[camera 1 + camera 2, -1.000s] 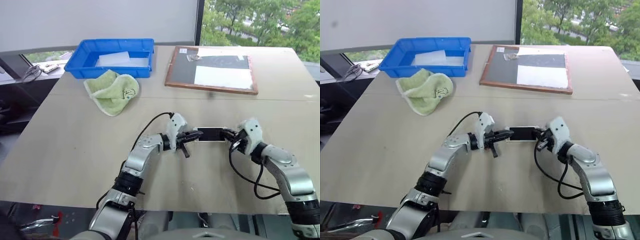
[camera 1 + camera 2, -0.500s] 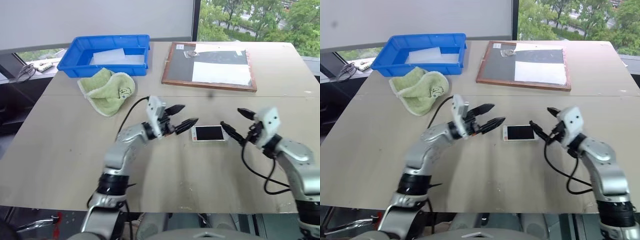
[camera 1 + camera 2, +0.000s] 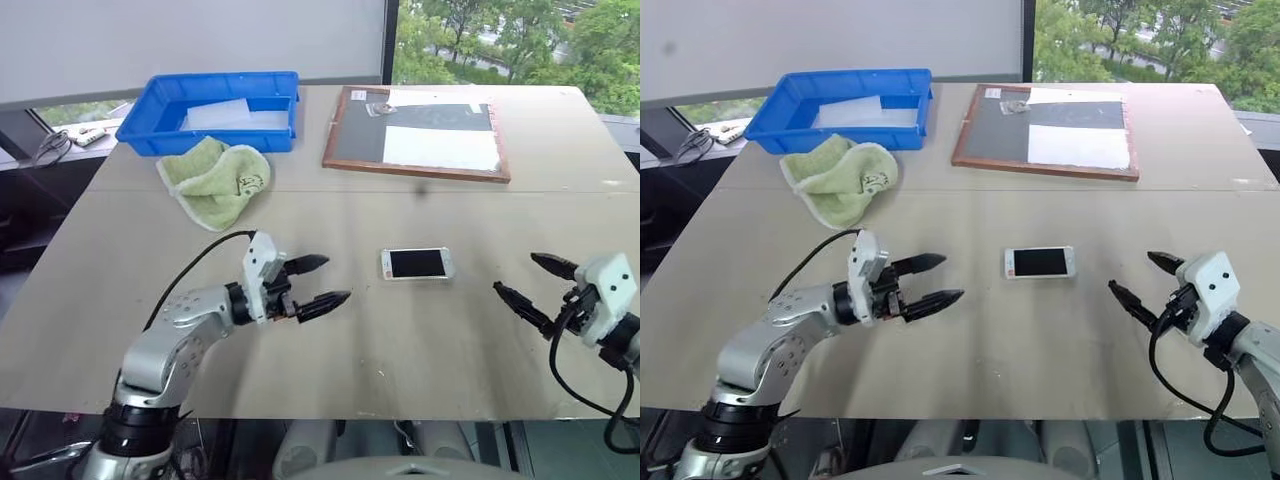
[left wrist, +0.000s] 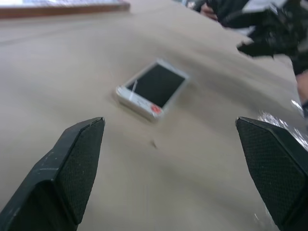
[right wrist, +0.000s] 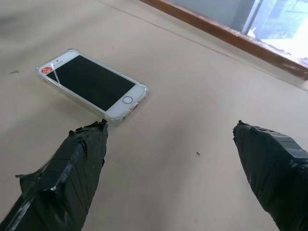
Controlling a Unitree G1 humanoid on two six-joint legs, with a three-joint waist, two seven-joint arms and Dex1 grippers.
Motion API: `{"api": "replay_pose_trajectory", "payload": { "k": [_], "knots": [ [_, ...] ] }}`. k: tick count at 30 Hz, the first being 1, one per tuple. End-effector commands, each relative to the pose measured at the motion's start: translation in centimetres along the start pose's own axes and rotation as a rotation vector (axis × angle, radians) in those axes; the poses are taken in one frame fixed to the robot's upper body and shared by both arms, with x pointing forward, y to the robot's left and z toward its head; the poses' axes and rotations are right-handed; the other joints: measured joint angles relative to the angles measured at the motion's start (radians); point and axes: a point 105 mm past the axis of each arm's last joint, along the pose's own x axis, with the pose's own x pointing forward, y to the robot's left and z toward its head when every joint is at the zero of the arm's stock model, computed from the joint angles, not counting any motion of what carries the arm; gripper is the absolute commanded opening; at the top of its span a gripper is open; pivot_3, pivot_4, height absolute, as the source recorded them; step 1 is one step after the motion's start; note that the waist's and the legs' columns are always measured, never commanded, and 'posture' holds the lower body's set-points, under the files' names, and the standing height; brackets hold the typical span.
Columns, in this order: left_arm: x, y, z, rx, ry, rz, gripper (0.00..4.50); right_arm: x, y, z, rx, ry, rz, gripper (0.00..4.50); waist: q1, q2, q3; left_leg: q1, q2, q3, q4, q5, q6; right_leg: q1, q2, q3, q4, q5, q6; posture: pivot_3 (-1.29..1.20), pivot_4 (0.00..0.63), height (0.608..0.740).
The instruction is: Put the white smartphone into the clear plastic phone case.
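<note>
— Beige surface (image 3: 330,215), what's on it?
— I see the white smartphone (image 3: 417,263) face up inside the clear plastic phone case (image 5: 109,113), between my left gripper (image 3: 318,281) and right gripper (image 3: 532,282); both pairs of fingers spread, touching nothing.

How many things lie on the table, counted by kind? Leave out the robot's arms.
Phones, white smartphone inside the clear plastic phone case: 1
Phone cases: 1
Blue bins: 1
Green towels: 1
Wood-framed boards: 1
Total: 5
</note>
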Motion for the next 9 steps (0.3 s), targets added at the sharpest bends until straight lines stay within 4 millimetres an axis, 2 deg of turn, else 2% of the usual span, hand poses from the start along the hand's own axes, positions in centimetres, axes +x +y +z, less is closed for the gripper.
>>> {"api": "replay_pose_trajectory", "payload": {
  "k": [1,5,9],
  "knots": [
    [-1.1,1.4,1.2,0.022,-0.045,0.068,4.46,-0.1,0.3,1.0,-0.028,-0.029,0.006,4.50,0.003,0.000,0.000,0.000,0.000,0.000,0.000,0.000,0.000,0.000,0.000,0.000,0.000,0.000,0.000,0.00,0.150,0.740],
    [-2.0,4.2,1.8,0.034,-0.060,0.158,4.46,0.1,2.5,0.9,0.001,-0.027,0.095,4.50,0.008,0.000,0.000,-0.001,0.000,-0.002,0.000,0.000,0.000,0.000,0.000,-0.002,0.000,0.000,0.000,0.00,0.150,0.740],
    [-2.1,4.9,2.8,0.031,-0.068,0.169,4.46,-0.6,3.8,0.9,-0.019,-0.015,0.128,4.50,0.005,0.000,0.000,-0.002,-0.001,0.000,0.000,0.000,0.000,0.000,0.000,-0.001,0.000,0.000,0.000,0.00,0.150,0.740]
  ]
}}
